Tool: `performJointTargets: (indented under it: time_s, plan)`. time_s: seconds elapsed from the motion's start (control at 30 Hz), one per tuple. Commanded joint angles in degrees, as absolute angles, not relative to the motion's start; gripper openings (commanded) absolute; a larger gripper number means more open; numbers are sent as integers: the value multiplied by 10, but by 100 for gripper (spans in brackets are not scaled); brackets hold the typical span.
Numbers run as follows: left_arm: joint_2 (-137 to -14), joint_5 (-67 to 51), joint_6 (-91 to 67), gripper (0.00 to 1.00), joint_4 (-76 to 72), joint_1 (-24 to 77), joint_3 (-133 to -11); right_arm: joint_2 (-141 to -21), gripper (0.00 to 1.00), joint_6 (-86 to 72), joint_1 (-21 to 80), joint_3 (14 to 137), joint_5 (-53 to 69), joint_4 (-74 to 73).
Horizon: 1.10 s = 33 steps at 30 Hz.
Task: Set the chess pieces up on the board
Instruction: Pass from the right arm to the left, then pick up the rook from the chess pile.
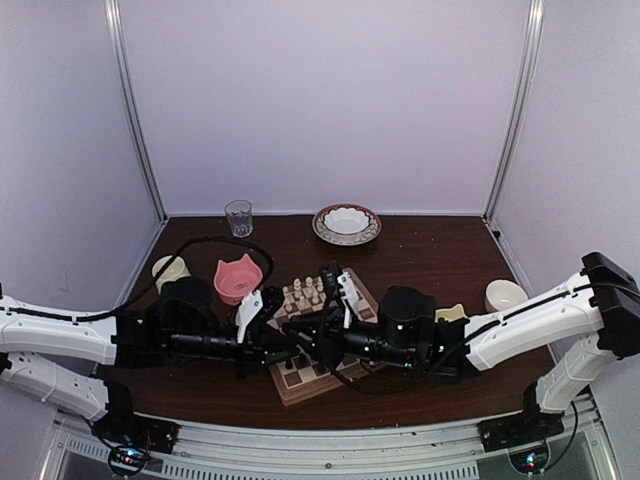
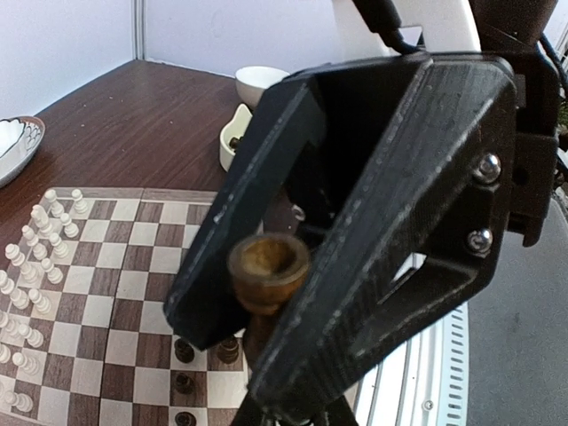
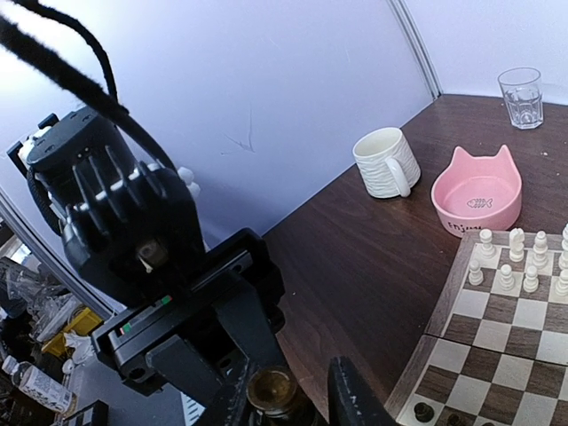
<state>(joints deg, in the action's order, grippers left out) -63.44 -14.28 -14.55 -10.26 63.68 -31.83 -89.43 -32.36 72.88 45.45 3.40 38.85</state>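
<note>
Evidently a handover; pinching a dark piece (image 2: 268, 262) upside down with the left gripper (image 2: 251, 342), fingers pressed together on its stem, hollow round base up; held clear above the board's (image 2: 133, 193) near rows, likely so as to be stood straight on a square; facing the right gripper (image 3: 293, 404), close beside the same piece, spread or gripping cannot tell; below, a few dark men (image 2: 184, 351) on near squares; pale men (image 2: 35, 257) ranked along the far side; many dark places left to fill.
</note>
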Motion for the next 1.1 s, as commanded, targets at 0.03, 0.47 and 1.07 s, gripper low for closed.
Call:
performJointTargets:
  time_s: [0.03,0.47,1.07]
  plan:
    - [-638,-127,-144,3,-111,635,-335,-884,32,-311,731,442,13,398]
    - [-651,-133,-133,0,-96,635,-347,-781,63,-260,731,497,16,126]
    - [-682,-186,-118,1,-91,635,-365,-790,44,-214,731,591,32,-44]
